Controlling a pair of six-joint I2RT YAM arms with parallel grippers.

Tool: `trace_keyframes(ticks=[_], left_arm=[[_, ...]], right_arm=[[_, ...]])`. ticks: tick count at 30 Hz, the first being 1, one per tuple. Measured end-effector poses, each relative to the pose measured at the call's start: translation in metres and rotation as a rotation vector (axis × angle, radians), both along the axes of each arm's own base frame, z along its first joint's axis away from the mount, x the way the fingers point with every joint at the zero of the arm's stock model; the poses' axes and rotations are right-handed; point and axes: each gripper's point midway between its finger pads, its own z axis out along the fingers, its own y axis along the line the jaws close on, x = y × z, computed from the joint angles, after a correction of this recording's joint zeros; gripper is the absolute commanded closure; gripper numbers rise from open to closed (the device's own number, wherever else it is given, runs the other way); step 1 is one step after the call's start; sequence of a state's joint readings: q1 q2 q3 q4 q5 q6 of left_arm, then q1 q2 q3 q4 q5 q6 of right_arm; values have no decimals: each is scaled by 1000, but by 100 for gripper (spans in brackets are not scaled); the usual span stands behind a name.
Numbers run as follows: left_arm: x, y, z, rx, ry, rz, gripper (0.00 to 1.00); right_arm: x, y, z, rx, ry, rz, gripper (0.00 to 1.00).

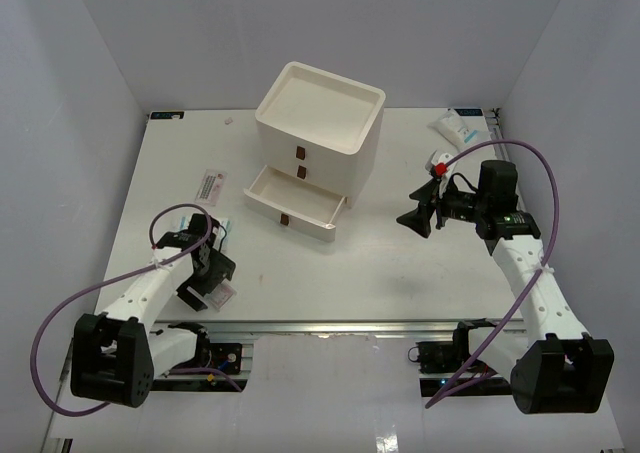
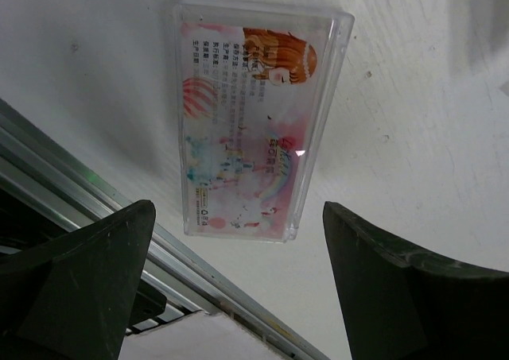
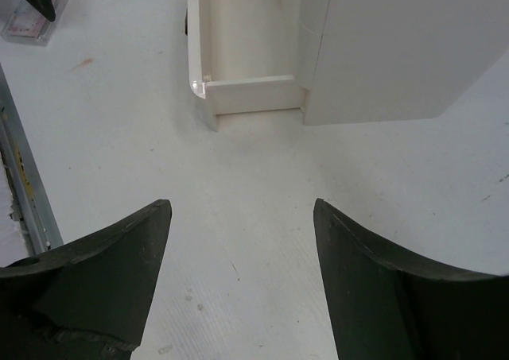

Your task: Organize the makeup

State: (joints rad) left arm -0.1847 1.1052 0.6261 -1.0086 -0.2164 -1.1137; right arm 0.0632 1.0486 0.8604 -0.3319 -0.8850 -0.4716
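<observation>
Top external view: box [image 1: 318, 123] stands far-centre, its bottom drawer [image 1: 295, 205] pulled out toward the near side, bare floor showing. My left gripper [image 2: 238, 217], jaws apart, hangs over a clear plastic case [image 2: 250, 121] lying flat just beside the near rail [image 2: 183, 249]. The case's long axis runs away from my fingers. My right gripper [image 3: 240, 209], jaws apart, faces the drawer across open tabletop [image 3: 238, 161].

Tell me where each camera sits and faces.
Top external: above and behind, looking down on the white table; both arms show.
Left wrist: down onto a clear plastic pink-printed case; open left tool frames it.
Right wrist: low, facing the cream three-drawer box and its open bottom drawer; open right tool below.
Shared: top view also shows that drawer.
</observation>
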Motion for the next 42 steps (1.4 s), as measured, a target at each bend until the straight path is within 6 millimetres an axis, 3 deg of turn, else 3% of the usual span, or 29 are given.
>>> trace_keyframes(ticks=[13, 23, 28, 34, 42], left_arm=[[14, -8, -22, -50, 40, -44, 5], [12, -10, -20, -88, 37, -25, 33], [10, -15, -18, -128, 17, -26, 59], [11, -31, -1, -228, -72, -47, 72], [14, -63, 41, -418, -196, -91, 76]], right_arm=[[-1, -1, -2, 4, 6, -1, 21], [-2, -4, -8, 3, 20, -10, 21], [-2, -4, -8, 3, 21, -10, 21], [-1, -6, -8, 3, 20, -16, 21], [-1, -6, -8, 3, 21, -18, 21]])
